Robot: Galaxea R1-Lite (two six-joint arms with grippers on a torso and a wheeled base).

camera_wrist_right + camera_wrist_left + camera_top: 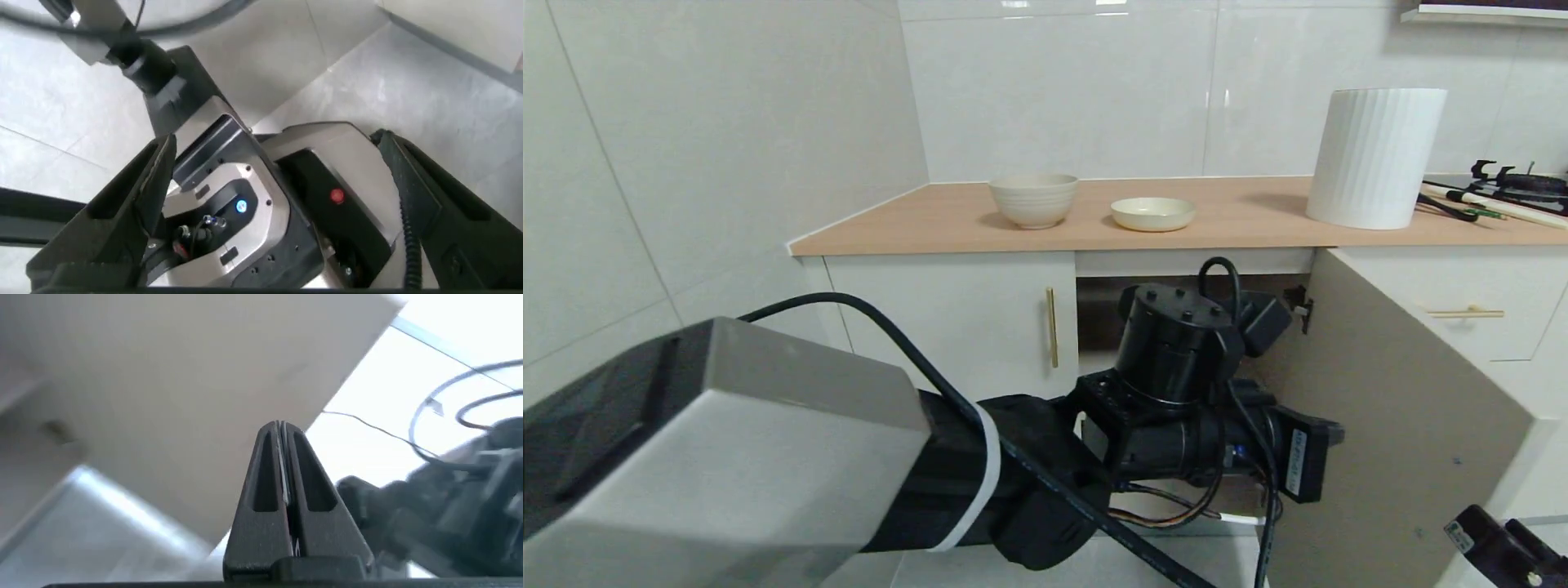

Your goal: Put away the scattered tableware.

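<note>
The left arm (pixel 1013 465) stretches forward, low, wrist bent; the left pincer (pixel 279 449) has its fingers pressed flat together. The right pincer (pixel 275 147) hangs low, fingers spread wide.

Bowl (pixel 1033 198): cream glazed ceramic, faintly ribbed, low sheen. Dish (pixel 1152 213): smooth cream glaze. Counter (pixel 931 222): wood-look top, matt. Wall tiles (pixel 1054 90): white, glossy, reflecting light. Canister (pixel 1376 155), far right: white, ribbed, matt. Handle (pixel 1051 327): brass-coloured metal, satin. Open door (pixel 1388 392): beige, smooth, matt. Left gripper (pixel 279 437): black plastic, matt.
</note>
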